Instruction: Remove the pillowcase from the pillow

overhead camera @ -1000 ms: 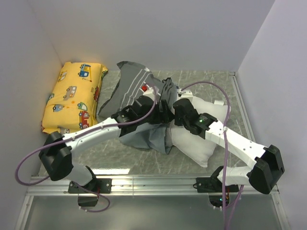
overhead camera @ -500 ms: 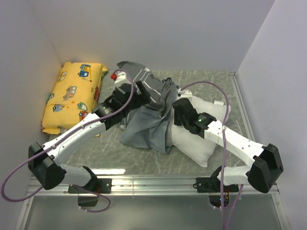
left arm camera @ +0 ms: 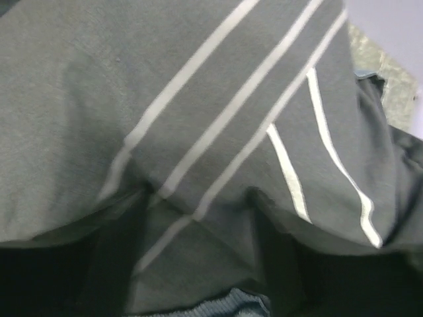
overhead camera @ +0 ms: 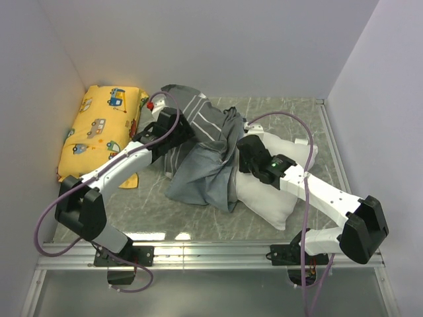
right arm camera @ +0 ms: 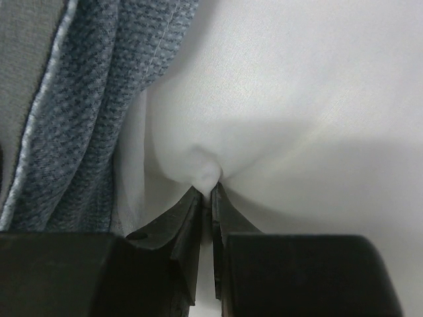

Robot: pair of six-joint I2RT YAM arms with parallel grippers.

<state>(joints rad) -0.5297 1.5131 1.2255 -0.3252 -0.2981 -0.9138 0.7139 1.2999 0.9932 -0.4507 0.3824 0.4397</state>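
The dark grey striped pillowcase [overhead camera: 201, 175] lies bunched in the middle of the table, over the left end of the white pillow [overhead camera: 271, 198]. My left gripper [overhead camera: 177, 132] is at the pillowcase's upper left. In the left wrist view the striped pillowcase fabric [left arm camera: 231, 99] lies beyond the dark fingers of the left gripper [left arm camera: 198, 224], which is open. My right gripper [overhead camera: 246, 153] is at the pillow's edge. In the right wrist view the right gripper [right arm camera: 205, 193] is shut, pinching a nub of white pillow [right arm camera: 297, 99] beside the blue-grey pillowcase lining [right arm camera: 79, 99].
A yellow vehicle-print cushion [overhead camera: 102, 132] lies at the back left against the left wall. Walls close the space on the left, back and right. Bare marble tabletop [overhead camera: 291, 112] shows at the back right.
My left arm has swung from over the middle of the pillowcase to the upper left, towards the yellow cushion. The right gripper has stayed on the pillow.
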